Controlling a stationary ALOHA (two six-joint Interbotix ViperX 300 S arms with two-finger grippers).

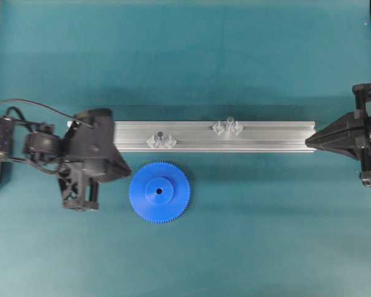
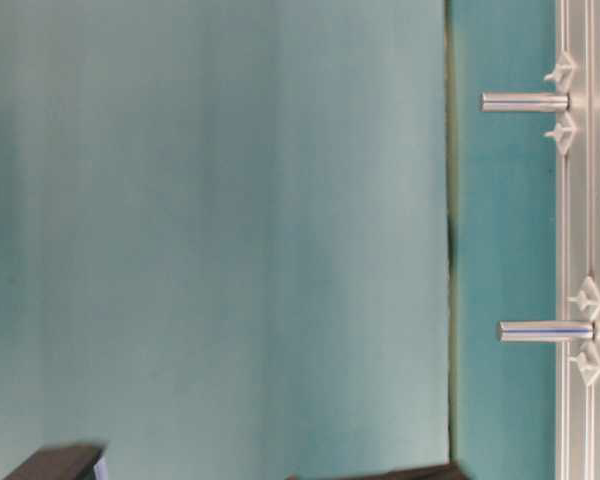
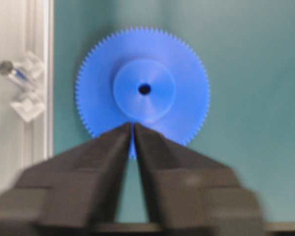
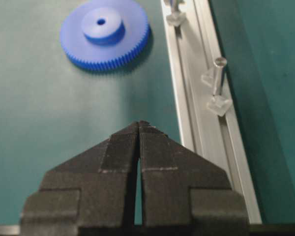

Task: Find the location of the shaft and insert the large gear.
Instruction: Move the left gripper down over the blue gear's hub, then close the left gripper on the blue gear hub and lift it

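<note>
Large gear (image 1: 159,192) lay flat on the mat just beside the rail (image 1: 266,137) — unheld, presumably awaiting pickup — left gripper (image 3: 132,127) nearly closed, right gripper (image 4: 139,124) closed, both empty; two shafts (image 1: 161,134) stood bare.

Left gripper (image 3: 133,129) blurred in the wrist view, its fingertips covering the large gear (image 3: 142,88) lower rim, far shaft (image 4: 174,6) cut by top edge of the right wrist view

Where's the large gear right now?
In the overhead view the large gear lies flat on the green mat, just below the aluminium rail, right of the left gripper.
</note>
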